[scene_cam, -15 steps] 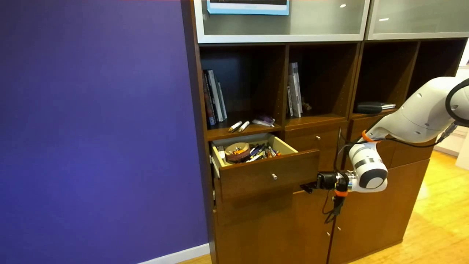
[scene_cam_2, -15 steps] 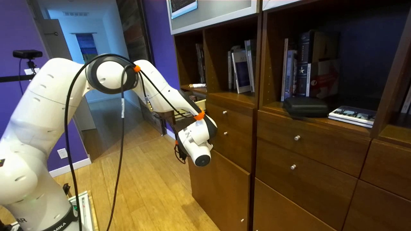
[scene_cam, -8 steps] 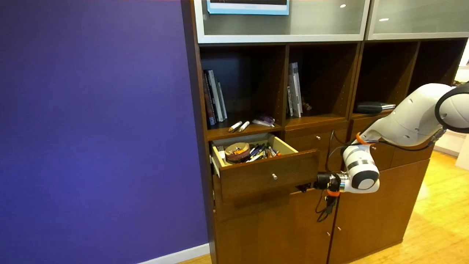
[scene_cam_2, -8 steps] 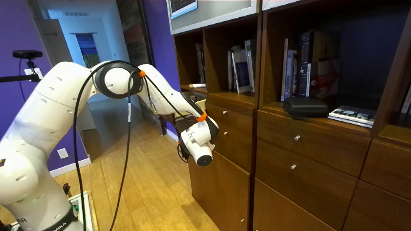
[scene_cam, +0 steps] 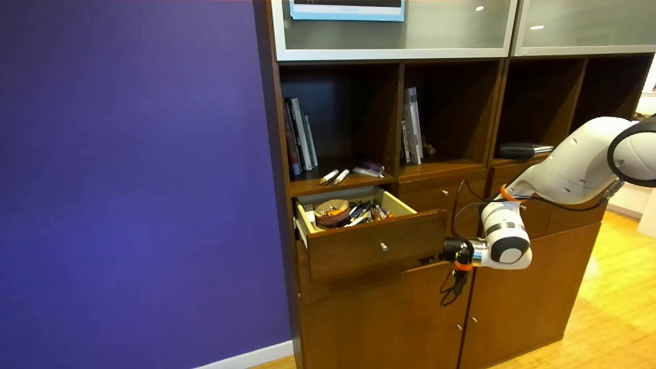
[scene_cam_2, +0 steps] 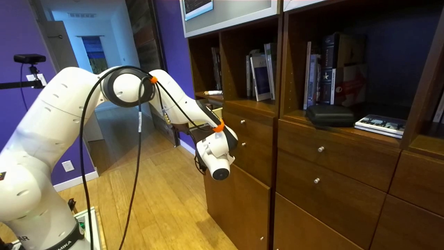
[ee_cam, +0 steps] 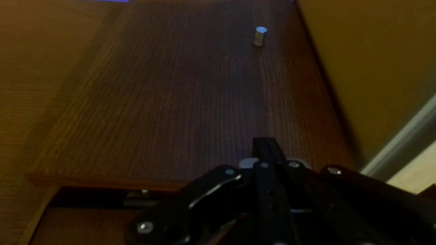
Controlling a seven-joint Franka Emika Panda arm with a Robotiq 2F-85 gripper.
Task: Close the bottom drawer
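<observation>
Nosing inward over the past second, the hand [ee_cam: 265,141], clenched with nothing visible in its grip, stands at 5 o'clock in the wrist view, and the bottom drawer [ee_cam: 190,102] just beyond it has gone further in too, so this is likely the closing push, with a dark slot [ee_cam: 92,197] at 8 o'clock suggesting travel left. Whether the fingertips [ee_cam: 259,147] touch it is too dim to tell. In an exterior view the open upper drawer [scene_cam: 353,251] at 5 o'clock hides the lower knob [ee_cam: 260,36], leaving a shadowed strip at 6 o'clock, and in an exterior view the wrist joint [scene_cam_2: 214,147] blocks the hand.
</observation>
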